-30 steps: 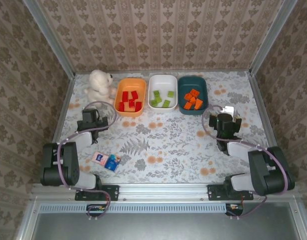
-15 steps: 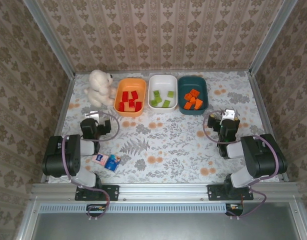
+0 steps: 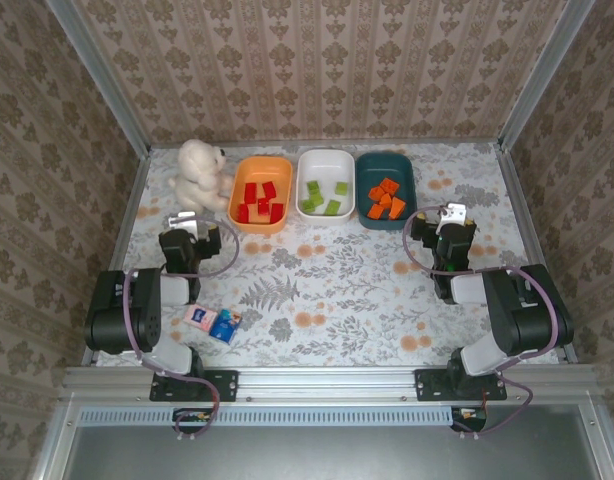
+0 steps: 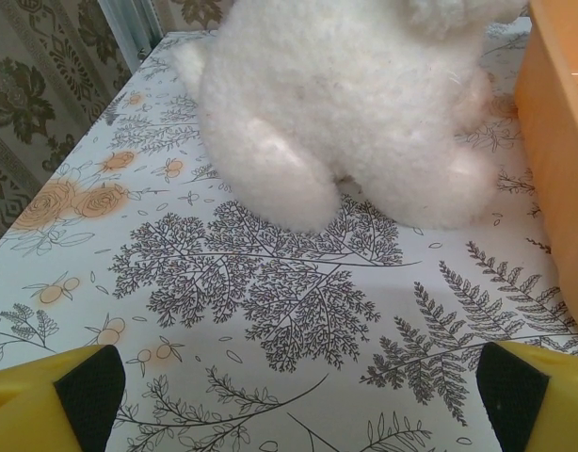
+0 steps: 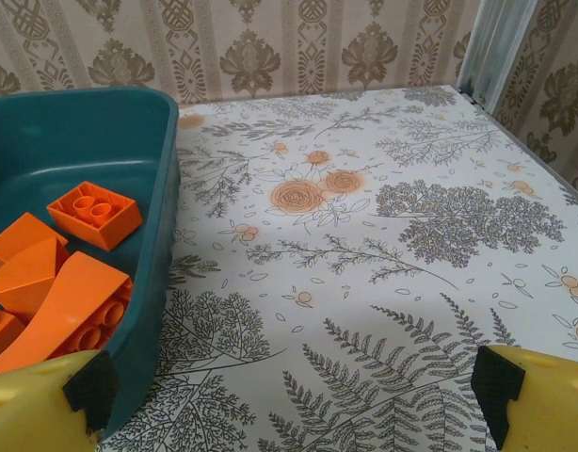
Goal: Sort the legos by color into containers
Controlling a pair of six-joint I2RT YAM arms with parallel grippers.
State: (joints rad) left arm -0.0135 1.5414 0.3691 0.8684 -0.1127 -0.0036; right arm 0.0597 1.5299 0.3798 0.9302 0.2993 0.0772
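Observation:
Red legos (image 3: 259, 200) lie in the orange tray (image 3: 237, 176), lime green legos (image 3: 324, 197) in the white tray (image 3: 325, 157) and orange legos (image 3: 384, 200) in the dark teal tray (image 3: 402, 165). My left gripper (image 3: 192, 225) stands open just above the table, in front of the orange tray's left side. In the left wrist view its fingers (image 4: 91, 395) frame bare tablecloth, with the orange tray's wall (image 4: 562, 169) at the right. My right gripper (image 3: 449, 222) is open to the right of the teal tray (image 5: 148, 235), empty, with orange legos (image 5: 63, 273) visible inside.
A white plush toy (image 3: 200, 172) sits left of the orange tray, close ahead of the left gripper (image 4: 298, 400). Pink and blue flat packets (image 3: 212, 322) lie near the left arm's base. Patterned walls enclose the table on three sides.
Both arms have moved only slightly while the grippers stay open near the same spots. The legos and trays have not moved.

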